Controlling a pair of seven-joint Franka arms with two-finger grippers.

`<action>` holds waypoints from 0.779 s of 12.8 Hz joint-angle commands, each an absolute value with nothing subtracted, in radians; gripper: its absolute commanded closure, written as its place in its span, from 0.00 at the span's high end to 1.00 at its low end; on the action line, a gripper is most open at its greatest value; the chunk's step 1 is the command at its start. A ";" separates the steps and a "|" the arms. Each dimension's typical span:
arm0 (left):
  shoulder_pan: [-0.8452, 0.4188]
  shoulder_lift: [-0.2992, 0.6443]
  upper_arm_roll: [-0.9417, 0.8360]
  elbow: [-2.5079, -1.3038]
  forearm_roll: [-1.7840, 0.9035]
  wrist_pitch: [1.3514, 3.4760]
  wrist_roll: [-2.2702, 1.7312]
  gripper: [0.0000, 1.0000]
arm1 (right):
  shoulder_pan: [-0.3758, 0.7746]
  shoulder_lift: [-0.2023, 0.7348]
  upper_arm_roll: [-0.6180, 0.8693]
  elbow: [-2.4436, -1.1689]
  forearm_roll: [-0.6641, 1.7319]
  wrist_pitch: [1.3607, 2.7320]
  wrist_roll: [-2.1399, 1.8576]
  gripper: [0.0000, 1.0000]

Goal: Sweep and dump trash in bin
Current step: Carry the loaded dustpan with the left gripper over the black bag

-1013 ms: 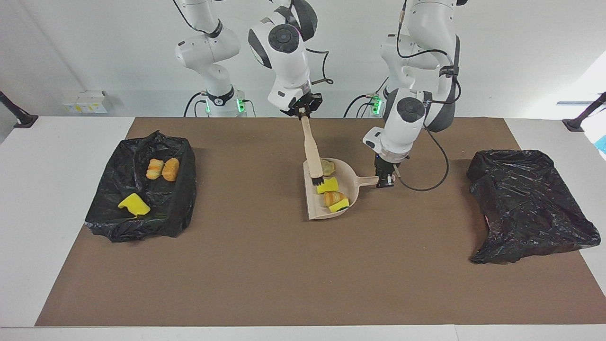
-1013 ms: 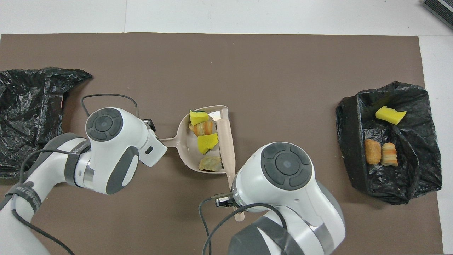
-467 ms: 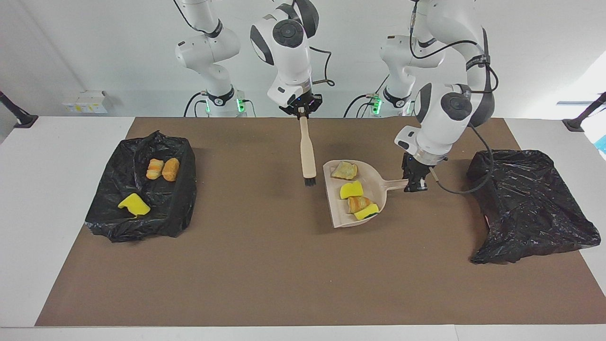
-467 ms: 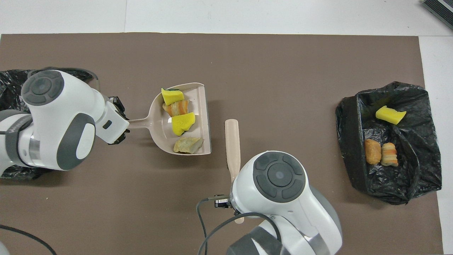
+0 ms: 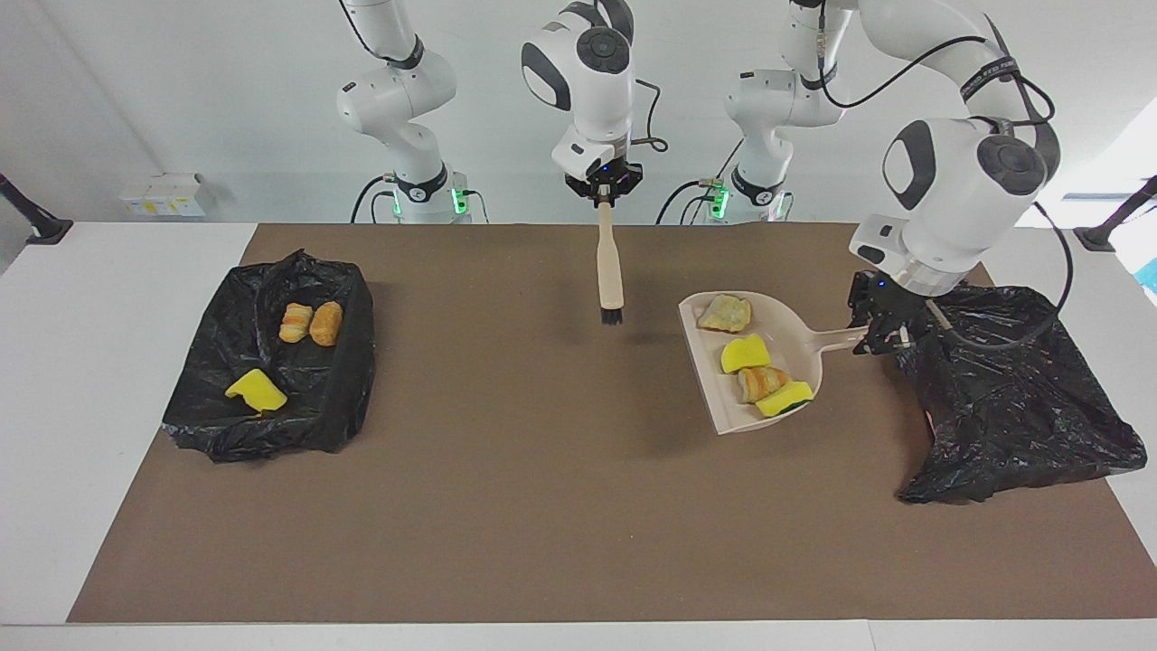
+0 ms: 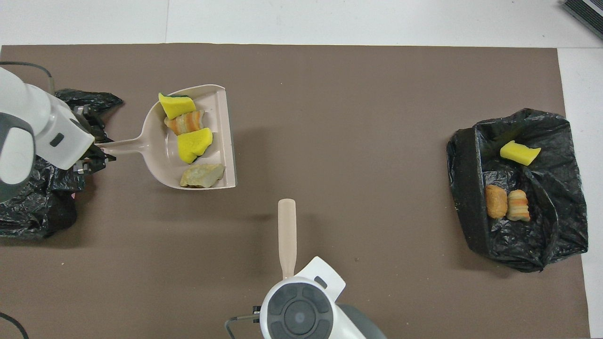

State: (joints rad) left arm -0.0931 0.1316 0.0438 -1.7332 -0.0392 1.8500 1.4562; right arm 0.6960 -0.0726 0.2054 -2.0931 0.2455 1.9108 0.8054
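Note:
My left gripper (image 5: 875,336) (image 6: 94,150) is shut on the handle of the beige dustpan (image 5: 795,348) (image 6: 158,150) and holds it level above the mat, at the edge of the crumpled black bag (image 5: 1012,398). Several pieces of trash lie in the pan: a beige lump (image 6: 201,175), a yellow sponge (image 6: 194,145), a striped orange lump (image 6: 184,122) and a green-and-yellow sponge (image 6: 175,104). My right gripper (image 5: 605,197) is shut on the brush (image 5: 610,262) (image 6: 287,235), which hangs bristles down above the middle of the mat.
An open black-lined bin (image 5: 343,380) (image 6: 471,188) stands at the right arm's end, holding a yellow sponge (image 6: 519,153) and two orange lumps (image 6: 506,203). The brown mat (image 5: 542,506) covers most of the white table.
The left gripper has lifted the loaded dustpan and carried it toward the black bag at the left arm's end. The right gripper has moved the brush out of the pan, toward the robots.

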 commanded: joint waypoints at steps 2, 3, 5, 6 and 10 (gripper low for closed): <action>0.039 0.144 0.040 -1.626 -0.055 1.755 1.537 0.00 | 0.756 -0.054 0.206 -2.131 0.232 2.000 0.887 0.00; 0.088 0.149 0.040 -1.600 -0.055 1.735 1.555 0.00 | 0.782 -0.026 0.206 -2.131 0.232 2.025 0.887 0.00; 0.141 0.153 0.041 -1.568 -0.049 1.712 1.560 0.00 | 0.807 0.021 0.206 -2.132 0.230 2.046 0.890 0.00; 0.178 0.155 0.041 -1.566 -0.049 1.710 1.592 0.00 | 0.828 0.028 0.206 -2.144 0.232 2.055 0.890 0.00; 0.337 0.199 0.041 -1.470 -0.044 1.657 1.800 0.00 | 0.854 0.029 0.206 -2.224 0.232 2.163 0.920 0.00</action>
